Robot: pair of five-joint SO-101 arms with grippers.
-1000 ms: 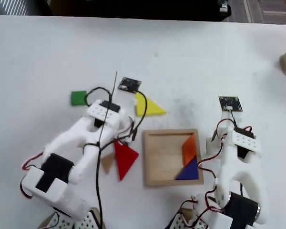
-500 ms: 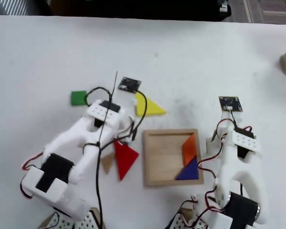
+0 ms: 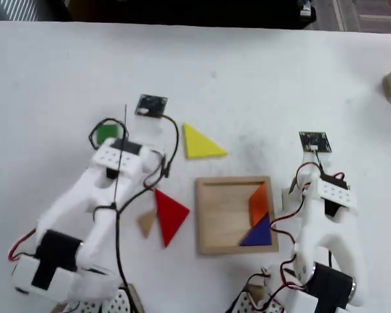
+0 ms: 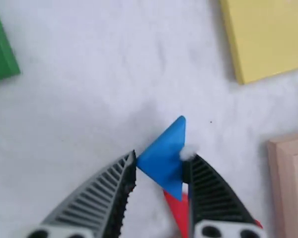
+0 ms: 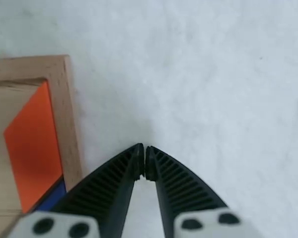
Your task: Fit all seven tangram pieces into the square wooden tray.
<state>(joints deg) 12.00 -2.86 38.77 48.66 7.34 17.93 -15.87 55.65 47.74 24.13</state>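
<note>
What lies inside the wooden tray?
An orange piece and a dark blue triangle sit against the tray's right side; the rest is bare wood. Nothing else covers its floor in the high view.

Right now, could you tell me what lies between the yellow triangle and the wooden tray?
Nothing: the strip of white table between the yellow triangle and the wooden tray is bare, as the high view shows.

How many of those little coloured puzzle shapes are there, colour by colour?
green piece: 1
yellow piece: 1
red piece: 1
tan piece: 1
orange piece: 1
dark blue piece: 1
light blue piece: 1
Total: 7
</note>
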